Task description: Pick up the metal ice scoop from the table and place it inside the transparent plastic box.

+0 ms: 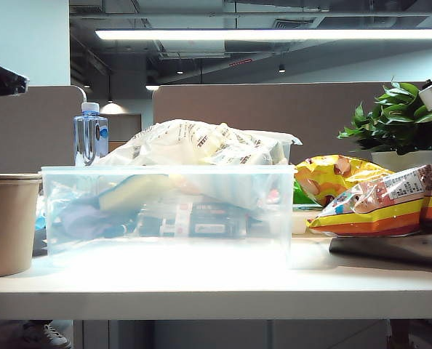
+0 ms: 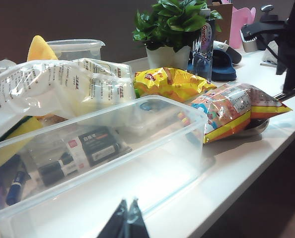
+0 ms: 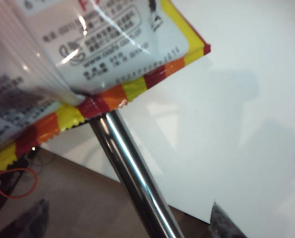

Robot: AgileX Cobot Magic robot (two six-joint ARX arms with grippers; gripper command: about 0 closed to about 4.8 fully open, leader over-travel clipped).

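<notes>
The scoop lies on the counter right of the box, its bowl under a snack bag. The right pincer is open astride the handle. The left pincer, near the box, looks closed.

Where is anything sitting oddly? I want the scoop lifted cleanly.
A snack bag lies over the metal ice scoop, partly hiding its bowl; the handle shows, between the open right gripper's fingers. The left gripper hangs by the transparent plastic box.
</notes>
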